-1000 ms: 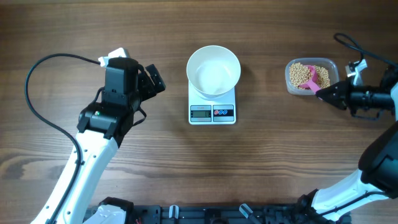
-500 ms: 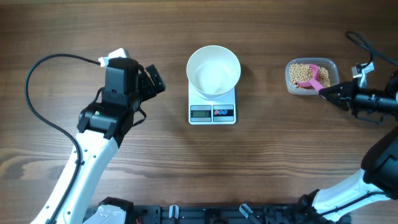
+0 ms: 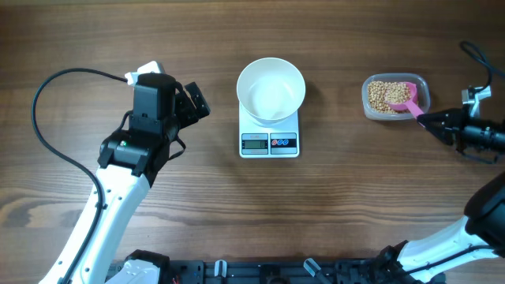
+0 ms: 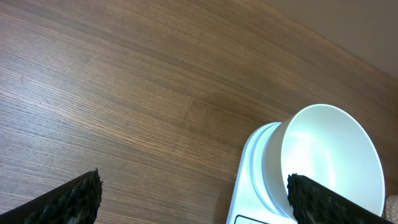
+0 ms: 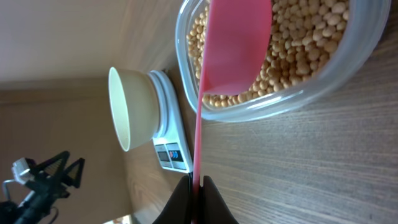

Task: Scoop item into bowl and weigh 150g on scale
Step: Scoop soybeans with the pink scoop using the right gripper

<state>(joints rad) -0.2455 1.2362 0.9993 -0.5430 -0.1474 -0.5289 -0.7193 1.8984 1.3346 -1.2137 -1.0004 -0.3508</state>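
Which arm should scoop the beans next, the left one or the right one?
Right. The right fingers pinch the pink scoop, which sits in the bean tub. The left fingers are open and empty, left of the scale.

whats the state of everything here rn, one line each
scale: display unreadable
bowl: upright on the scale, empty
container: open, holds beans
scoop: head in the container, handle gripped
left gripper: open, empty
right gripper: shut on the scoop
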